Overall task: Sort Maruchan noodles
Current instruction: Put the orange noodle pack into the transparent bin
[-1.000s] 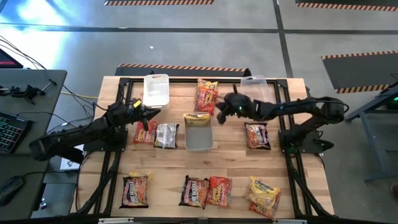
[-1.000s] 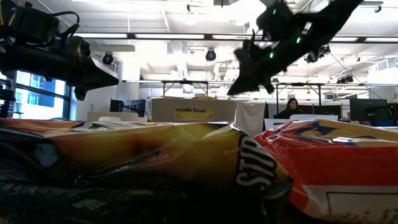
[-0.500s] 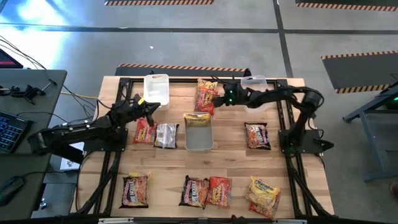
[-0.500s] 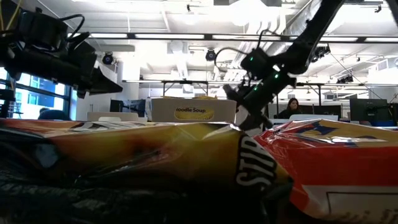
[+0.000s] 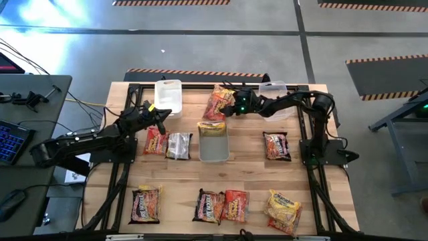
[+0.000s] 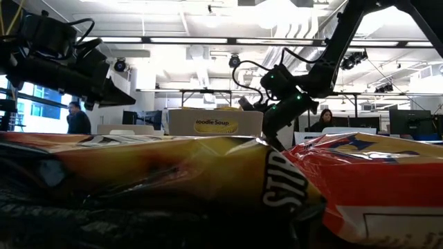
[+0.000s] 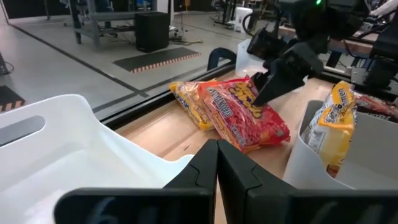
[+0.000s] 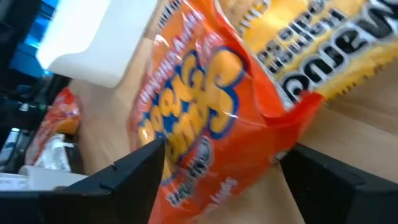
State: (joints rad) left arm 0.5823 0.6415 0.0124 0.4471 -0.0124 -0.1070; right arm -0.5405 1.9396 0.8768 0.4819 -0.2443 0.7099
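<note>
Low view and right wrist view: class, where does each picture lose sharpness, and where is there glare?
Low view: the noodle packets against the lens are blurred, the room behind sharp, ceiling lights glaring. Right wrist view: the red-orange packet between the open right gripper fingers is smeared, with shiny highlights on its wrapper.

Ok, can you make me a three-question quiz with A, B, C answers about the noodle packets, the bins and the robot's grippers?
1. Where does the yellow noodle packet stand?
A. in the middle clear plastic bin
B. on the floor
C. on the keyboard

2. How many packets lie along the wooden table's near edge?
A. one
B. four
C. nine

3. How is the right gripper?
A. shut on a bin
B. open around the red-orange noodle packet
C. out of sight

Answers:
1 A: the packet sticks up from the bin's far end.
2 B: the high view shows four there.
3 B: its wrist view shows fingers either side of the packet.
</note>
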